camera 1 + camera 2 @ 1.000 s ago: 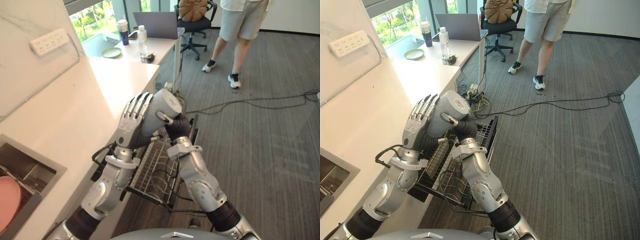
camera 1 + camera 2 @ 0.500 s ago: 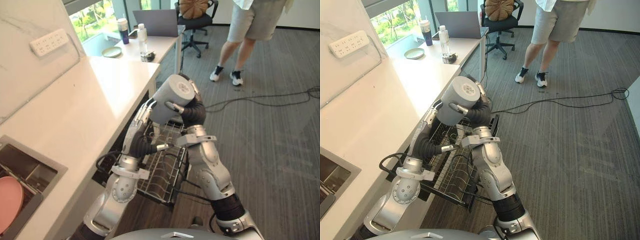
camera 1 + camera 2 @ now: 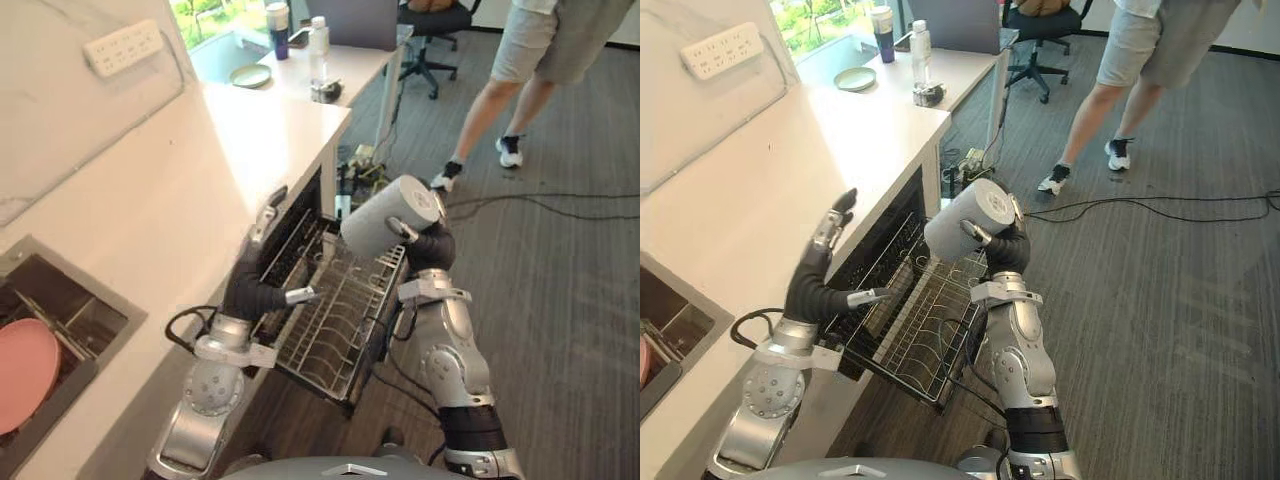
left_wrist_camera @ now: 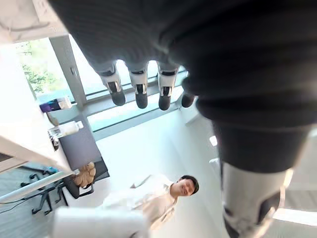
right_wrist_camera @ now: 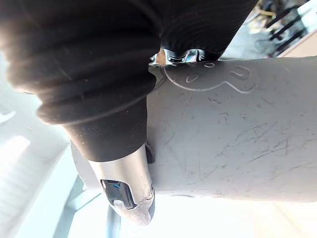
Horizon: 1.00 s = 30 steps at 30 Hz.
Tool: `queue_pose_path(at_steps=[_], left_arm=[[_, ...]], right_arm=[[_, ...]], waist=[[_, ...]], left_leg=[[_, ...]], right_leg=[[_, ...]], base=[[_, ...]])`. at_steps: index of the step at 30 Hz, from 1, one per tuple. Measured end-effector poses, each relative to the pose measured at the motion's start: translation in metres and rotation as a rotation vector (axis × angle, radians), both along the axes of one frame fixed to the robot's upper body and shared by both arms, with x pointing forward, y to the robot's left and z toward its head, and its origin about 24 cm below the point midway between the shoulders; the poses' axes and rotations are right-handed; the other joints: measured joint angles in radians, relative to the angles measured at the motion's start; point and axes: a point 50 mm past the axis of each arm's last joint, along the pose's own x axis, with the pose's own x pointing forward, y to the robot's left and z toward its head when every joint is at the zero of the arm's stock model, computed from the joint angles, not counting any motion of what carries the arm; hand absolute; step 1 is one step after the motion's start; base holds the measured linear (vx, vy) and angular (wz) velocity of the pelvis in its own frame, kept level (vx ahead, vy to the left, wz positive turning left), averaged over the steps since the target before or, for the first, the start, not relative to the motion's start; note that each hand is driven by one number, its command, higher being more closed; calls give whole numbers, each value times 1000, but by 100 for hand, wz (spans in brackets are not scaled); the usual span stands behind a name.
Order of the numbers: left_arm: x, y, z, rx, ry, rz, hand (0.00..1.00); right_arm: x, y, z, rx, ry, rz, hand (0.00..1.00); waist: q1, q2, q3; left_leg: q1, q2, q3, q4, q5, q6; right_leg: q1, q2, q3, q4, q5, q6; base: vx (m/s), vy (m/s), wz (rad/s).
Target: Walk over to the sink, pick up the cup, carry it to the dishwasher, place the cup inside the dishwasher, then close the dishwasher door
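In the left eye view we are seeing the cup [image 3: 392, 213] as a plain pale grey cylinder, tilted, its flat round base turned up toward us. The right hand [image 3: 430, 246] is gripping it from below, curled round its side, and is holding it in the air above the outer end of the pulled-out wire rack [image 3: 335, 320] under the white counter [image 3: 230, 140]. A person [image 3: 540, 50] is standing on the floor beyond

In the right eye view the left hand [image 3: 816, 272] is hanging open just beside the counter edge, pointing up, its thumb sticking out over the rack

In the left wrist view we are looking along the left hand's straight fingers [image 4: 141, 94], which are holding nothing

In the right wrist view the cup is showing fine scratches and a few raised curly marks on its grey wall; we are not able to read them as writing. The right hand is pressing tight against it
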Motion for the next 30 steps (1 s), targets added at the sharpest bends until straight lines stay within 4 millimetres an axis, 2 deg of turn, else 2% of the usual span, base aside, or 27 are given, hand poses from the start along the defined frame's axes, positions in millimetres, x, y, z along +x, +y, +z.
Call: queue_pose_path(at_steps=[2,4,8,12,18,21,26,30], left_arm=[[-4,7,4,-51,-2,-26,0],[-4,13,0,-112,48,-52,0],[-7,24,-23,-169,235,-81,0],[-13,39,-51,-163,384,-32,0],[-25,57,-79,-176,518,81,0],[-28,66,-98,-192,596,154,0],[-30,72,-109,-221,616,217,0],[-26,72,-109,-240,580,208,0]], right_arm=[[3,-5,-15,-4,58,-7,100],[4,-9,-27,-30,104,-13,100],[5,-20,-55,-89,206,-20,100],[5,-37,-77,-166,302,-28,100],[12,-56,-88,-251,365,-28,100],[21,-64,-90,-299,393,-28,100],[28,-75,-94,-337,433,-46,100],[42,-87,-81,-442,425,-69,100]], waist=[[11,-1,0],[17,-1,2],[29,-7,22],[53,-8,26],[85,-4,33],[94,4,60],[124,28,77],[134,57,95]], left_leg=[[-7,0,-14,0,2,1],[-17,-3,-34,0,5,4],[-26,-11,-87,-1,11,8],[-57,-13,-135,-1,28,9],[-96,-17,-196,-1,50,11],[-110,-16,-228,-1,62,13],[-150,-21,-256,-3,81,20],[-187,-31,-272,-7,102,27]], right_leg=[[3,-1,-14,0,0,0],[9,-4,-33,0,-2,3],[37,-14,-82,11,-21,9],[36,-14,-125,14,-25,9],[37,-15,-181,25,-33,7],[35,-22,-210,63,-55,5],[5,-37,-235,103,-78,0],[-44,-65,-237,169,-97,3]], base=[[12,2,25],[7,6,30],[-9,7,37],[-4,0,33],[-20,-5,30],[-56,-1,32],[-78,15,23],[-55,10,10]])
